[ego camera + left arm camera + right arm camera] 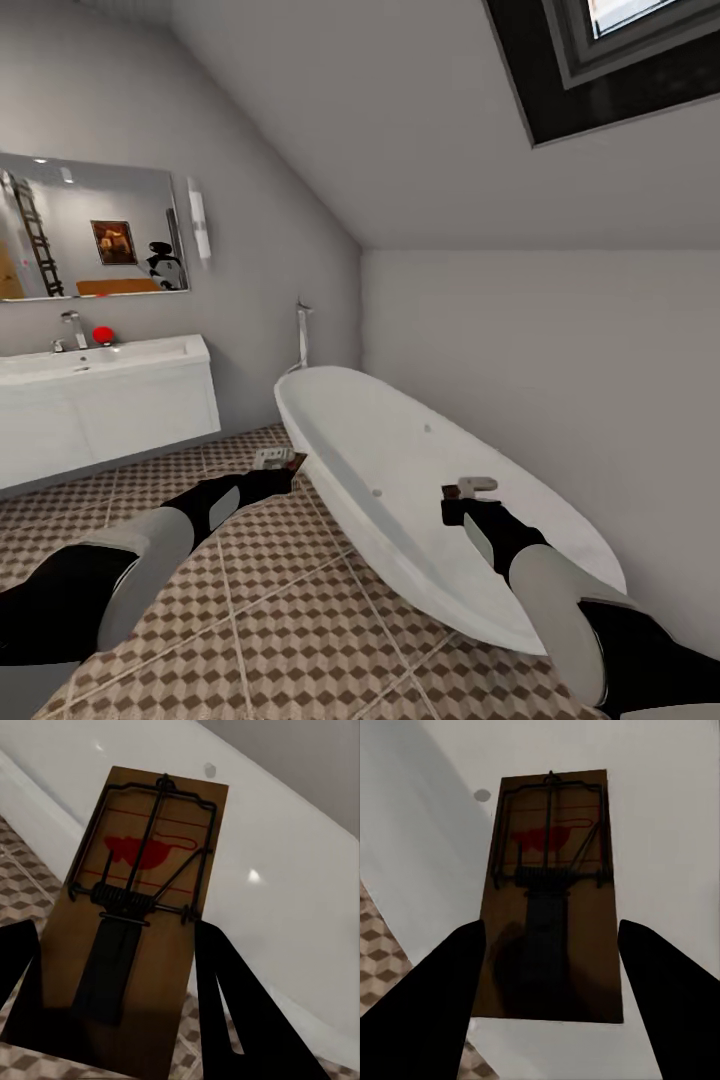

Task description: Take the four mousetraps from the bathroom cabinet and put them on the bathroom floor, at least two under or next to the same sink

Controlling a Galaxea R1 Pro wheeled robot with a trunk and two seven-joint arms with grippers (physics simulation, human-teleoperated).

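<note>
Mousetraps, one [142,900] clamped in left tool [283,464], another [553,892] in right tool [470,490], each with red mouse print, no legible writing.

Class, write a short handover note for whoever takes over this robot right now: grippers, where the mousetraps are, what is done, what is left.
Left gripper: shut on a mousetrap, held above the floor beside the bathtub.
Right gripper: shut on a second mousetrap, held over the bathtub.
Sink: to the left, by the wall.
Done: two traps picked up.
Left: set both on the floor by the sink; no traps seen on the floor yet.

Brown mousetrap [135,907] — red mouse print; cube-patterned brown-beige bathroom floor [300,620].
</note>
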